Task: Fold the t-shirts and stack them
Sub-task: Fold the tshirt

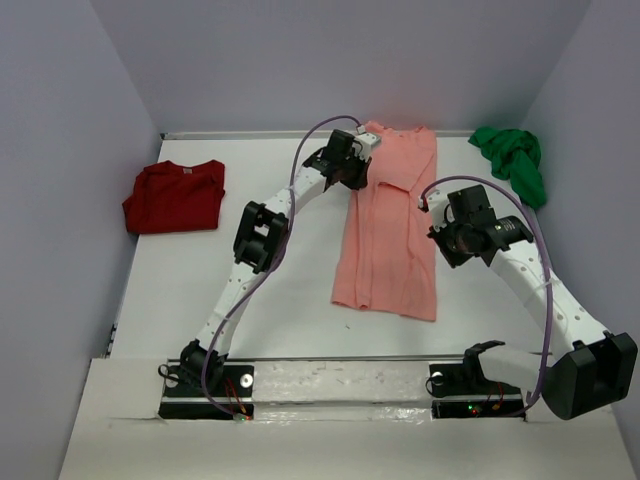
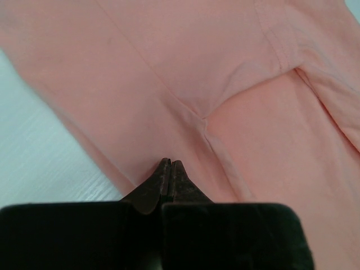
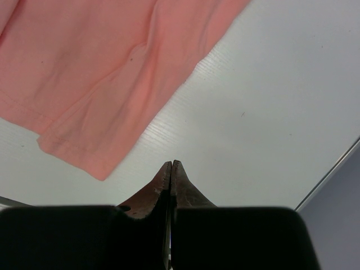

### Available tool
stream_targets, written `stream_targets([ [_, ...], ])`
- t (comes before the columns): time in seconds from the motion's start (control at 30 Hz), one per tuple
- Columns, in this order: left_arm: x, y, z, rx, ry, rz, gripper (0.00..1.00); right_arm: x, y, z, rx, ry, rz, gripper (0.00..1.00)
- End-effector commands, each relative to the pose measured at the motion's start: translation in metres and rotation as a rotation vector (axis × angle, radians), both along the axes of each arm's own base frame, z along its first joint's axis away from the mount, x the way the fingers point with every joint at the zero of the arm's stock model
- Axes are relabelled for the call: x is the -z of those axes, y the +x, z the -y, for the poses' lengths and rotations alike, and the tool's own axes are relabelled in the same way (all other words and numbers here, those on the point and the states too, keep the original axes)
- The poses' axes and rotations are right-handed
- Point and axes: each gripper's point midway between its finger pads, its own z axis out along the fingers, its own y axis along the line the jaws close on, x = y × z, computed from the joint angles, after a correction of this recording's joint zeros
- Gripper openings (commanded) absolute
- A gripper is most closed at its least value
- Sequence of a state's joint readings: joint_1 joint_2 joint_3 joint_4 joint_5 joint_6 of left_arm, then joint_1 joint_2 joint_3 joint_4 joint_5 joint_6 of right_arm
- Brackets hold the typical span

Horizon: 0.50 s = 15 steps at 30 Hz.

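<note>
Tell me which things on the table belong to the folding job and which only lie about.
Job:
salmon-pink t-shirt, centre
dark red t-shirt, left
bright green t-shirt, crumpled, far right

Lying about:
no loose thing visible; only the white table under them

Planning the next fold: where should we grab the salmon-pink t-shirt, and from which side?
Probably the two near hem corners of the salmon-pink t-shirt: left corner from the left, right corner from the right. It lies flat as a long narrow strip, hem at the near end, so both corners sit exposed on open edges.
</note>
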<state>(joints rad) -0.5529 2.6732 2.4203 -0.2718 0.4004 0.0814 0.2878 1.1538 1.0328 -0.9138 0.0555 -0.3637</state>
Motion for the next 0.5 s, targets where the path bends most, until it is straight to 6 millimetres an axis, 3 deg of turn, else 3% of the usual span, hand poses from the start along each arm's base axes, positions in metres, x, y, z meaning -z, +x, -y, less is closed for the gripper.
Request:
stream_targets([
  [0.0,-0.012,0.008,0.005,-0.042,-0.040,0.013,0.00,-0.010,0.004,0.002,0.001,-0.006,0.027,0.00],
  [0.13,0.004,-0.001,0.004,-0.035,-0.038,-0.058,0.00,-0.010,0.004,0.004,0.005,-0.014,0.023,0.00],
  [0.27,0.020,-0.023,0.008,-0.016,-0.100,-0.210,0.00,-0.011,0.005,0.005,0.008,-0.022,0.022,0.00],
  [0.47,0.022,-0.031,0.005,-0.041,-0.143,-0.309,0.00,-0.007,0.007,0.002,0.007,-0.017,-0.009,0.00],
])
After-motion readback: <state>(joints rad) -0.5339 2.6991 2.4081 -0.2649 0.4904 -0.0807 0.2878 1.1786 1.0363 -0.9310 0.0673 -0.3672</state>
